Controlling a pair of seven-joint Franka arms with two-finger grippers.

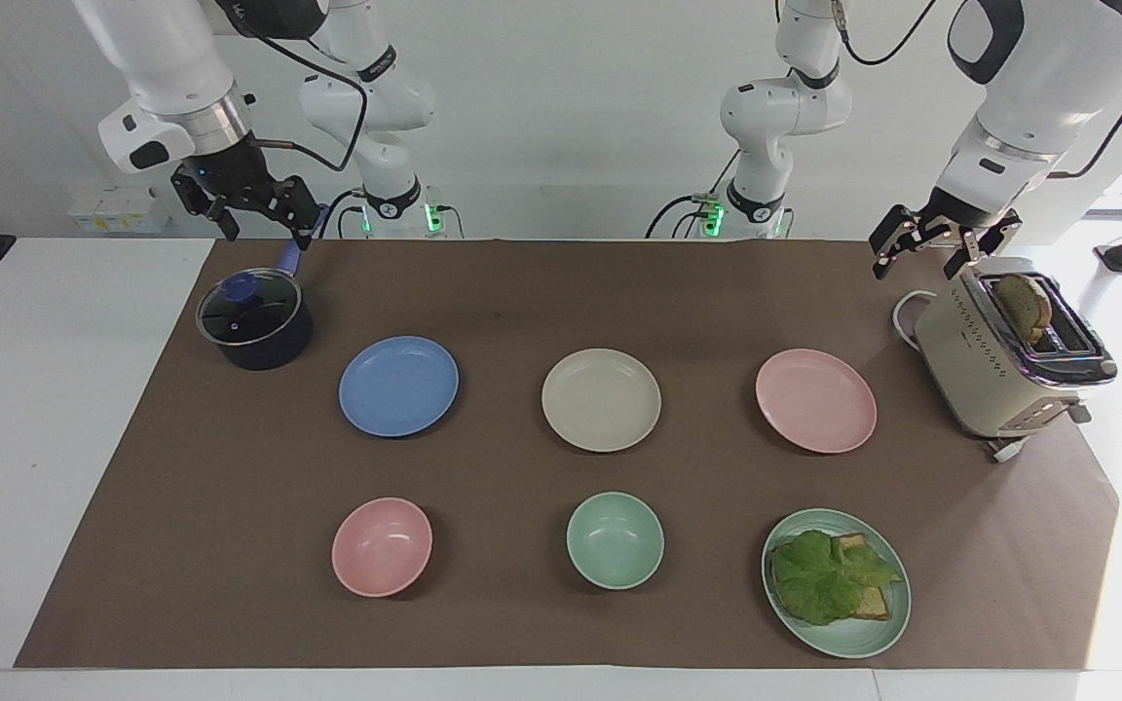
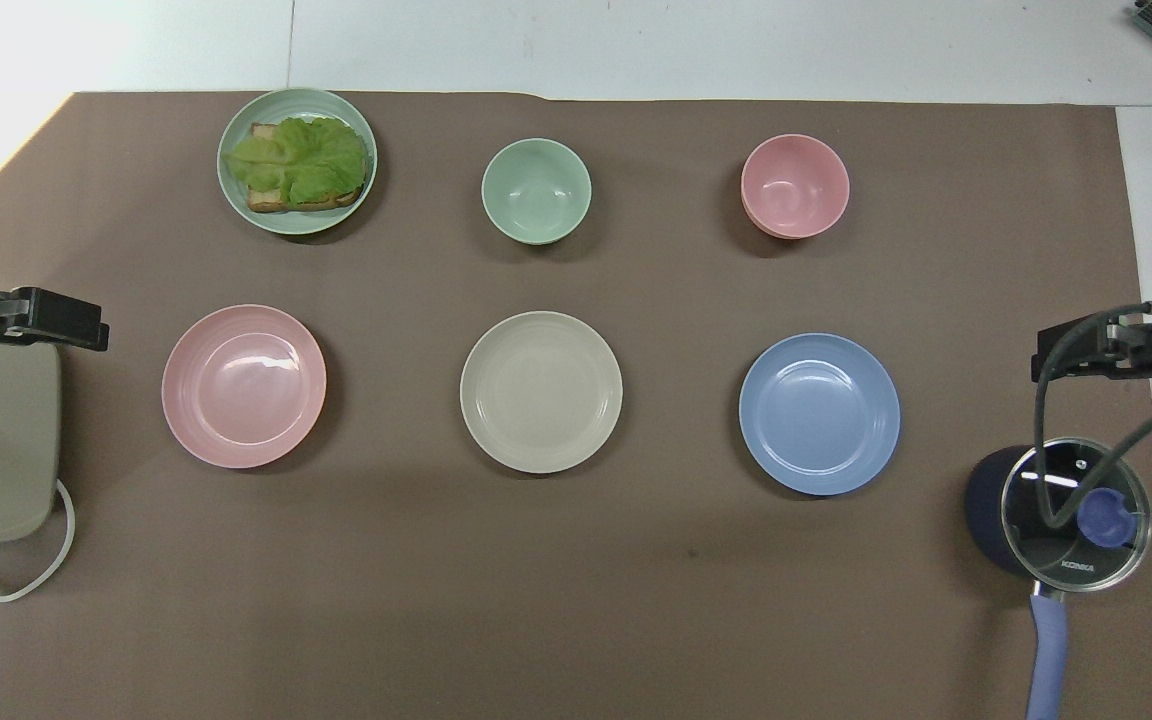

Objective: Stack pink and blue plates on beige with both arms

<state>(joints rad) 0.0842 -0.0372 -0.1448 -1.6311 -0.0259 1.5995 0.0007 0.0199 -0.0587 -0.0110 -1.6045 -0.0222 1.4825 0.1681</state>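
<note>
Brown mat (image 1: 561, 292) on white table (image 1: 55, 438), blue plate (image 1: 398, 386), beige plate (image 1: 601, 399), pink plate (image 1: 815, 400) in a row, left gripper (image 1: 936, 253) over toaster (image 1: 1004, 360), right gripper (image 1: 249, 209) over pot (image 1: 254, 319), both agape, empty.

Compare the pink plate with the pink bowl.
The pink plate is wide and shallow; the pink bowl is smaller and deeper. The plate lies nearer the robots, toward the left arm's end; the bowl lies farther, toward the right arm's end. Both are pale pink, round, empty and upright.

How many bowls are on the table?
2. The pink bowl sits farther from the robots than the blue plate; the green bowl sits farther than the beige plate. None looks hidden.
</note>
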